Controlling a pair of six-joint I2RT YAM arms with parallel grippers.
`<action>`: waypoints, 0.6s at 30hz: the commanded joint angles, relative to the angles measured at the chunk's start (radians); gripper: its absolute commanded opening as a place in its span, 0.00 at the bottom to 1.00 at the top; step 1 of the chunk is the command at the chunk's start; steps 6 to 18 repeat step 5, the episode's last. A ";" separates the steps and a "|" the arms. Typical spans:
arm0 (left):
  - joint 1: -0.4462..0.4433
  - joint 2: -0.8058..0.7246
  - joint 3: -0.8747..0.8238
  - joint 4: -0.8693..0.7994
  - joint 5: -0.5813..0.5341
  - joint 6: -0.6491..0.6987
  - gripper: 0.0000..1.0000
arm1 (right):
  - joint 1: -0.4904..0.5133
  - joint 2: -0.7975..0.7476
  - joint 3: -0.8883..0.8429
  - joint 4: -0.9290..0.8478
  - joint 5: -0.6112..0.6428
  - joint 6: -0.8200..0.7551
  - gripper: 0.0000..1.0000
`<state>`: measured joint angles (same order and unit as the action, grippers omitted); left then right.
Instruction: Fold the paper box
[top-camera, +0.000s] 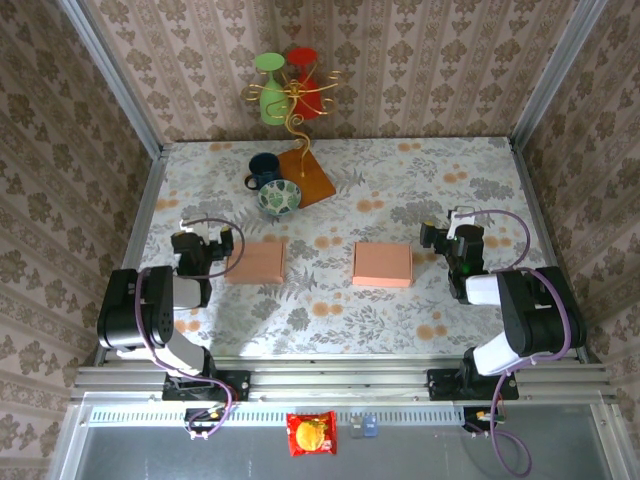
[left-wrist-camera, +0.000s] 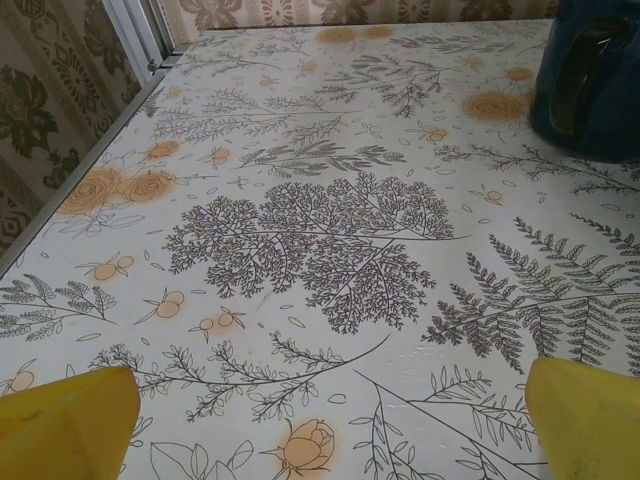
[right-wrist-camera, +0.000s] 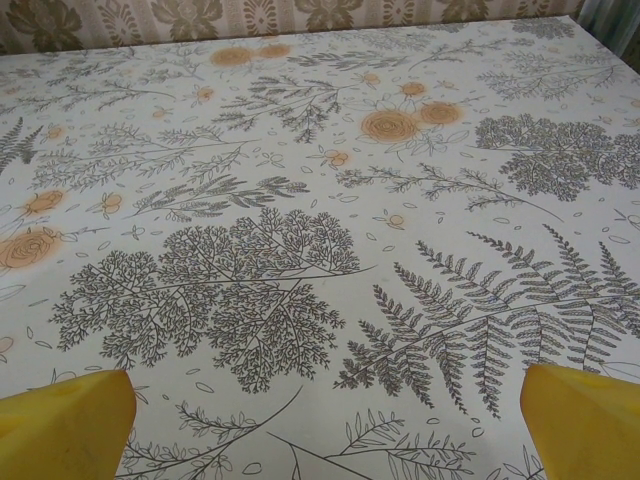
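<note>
Matt paper box (top-camera: 255, 262), smooth printed tablecloth (top-camera: 400, 200)

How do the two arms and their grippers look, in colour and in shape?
The left arm and the right arm have black joints and white-grey links; a purple cable loops along each. The left gripper and the right gripper have yellow fingers, tapered at the tip.

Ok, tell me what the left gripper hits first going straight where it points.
Likely nothing soon: the left gripper, open, faces bare table toward the back wall; the blue mug sits right of that line, though depth is unclear.
</note>
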<state>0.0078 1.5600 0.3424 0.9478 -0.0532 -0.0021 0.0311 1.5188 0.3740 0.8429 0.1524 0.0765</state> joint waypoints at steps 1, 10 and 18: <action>-0.004 -0.005 0.015 0.034 -0.011 0.019 1.00 | 0.009 0.015 0.028 0.024 0.036 -0.025 1.00; -0.004 -0.005 0.014 0.034 -0.010 0.019 1.00 | 0.027 0.011 0.001 0.073 0.008 -0.058 1.00; -0.004 -0.005 0.014 0.034 -0.010 0.019 1.00 | 0.027 0.011 0.001 0.073 0.008 -0.058 1.00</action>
